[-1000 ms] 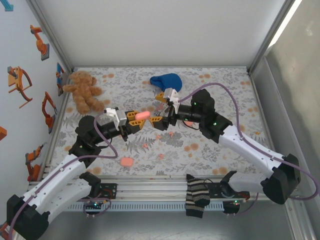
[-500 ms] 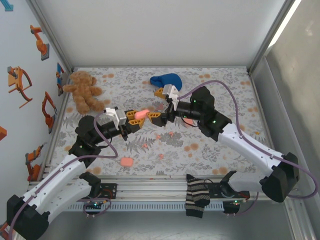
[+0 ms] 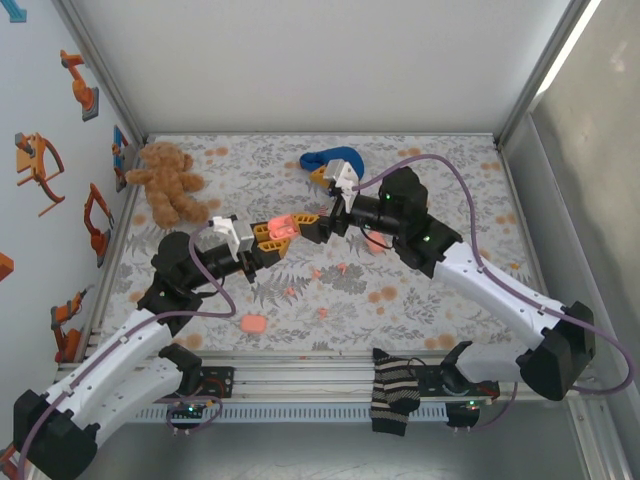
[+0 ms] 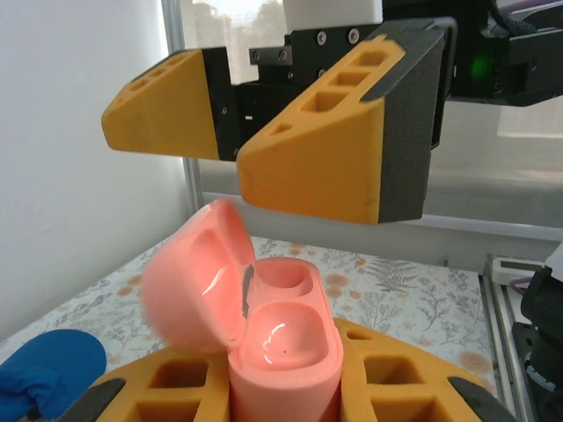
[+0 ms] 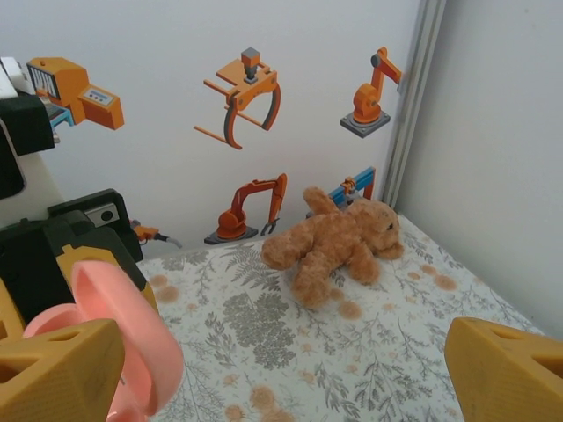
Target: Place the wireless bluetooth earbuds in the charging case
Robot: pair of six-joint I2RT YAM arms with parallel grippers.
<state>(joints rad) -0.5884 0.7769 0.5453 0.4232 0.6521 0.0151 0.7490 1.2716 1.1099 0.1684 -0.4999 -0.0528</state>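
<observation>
My left gripper (image 3: 281, 231) is shut on the pink charging case (image 4: 286, 347) and holds it upright above the table. The lid (image 4: 189, 286) hangs open to the left, blurred, and both wells are bare. My right gripper (image 3: 314, 200) stands open just past the case, with its orange fingers (image 4: 317, 149) above the case in the left wrist view. One right finger (image 5: 53, 369) is beside the pink lid (image 5: 123, 338), and nothing sits between the jaws. Several tiny coral earbuds (image 3: 316, 272) lie on the floral cloth below, one of them nearer the front (image 3: 323, 312).
A second pink case (image 3: 252, 325) lies near the front left. A teddy bear (image 3: 168, 182) sits at the back left, and a blue cloth (image 3: 338, 160) at the back centre. A striped sock (image 3: 393, 393) hangs over the front rail. Walls close in the table on three sides.
The right gripper has moved slightly up and toward the back, close up against the held case. The case lid now looks swung open. The left arm has stayed put.
</observation>
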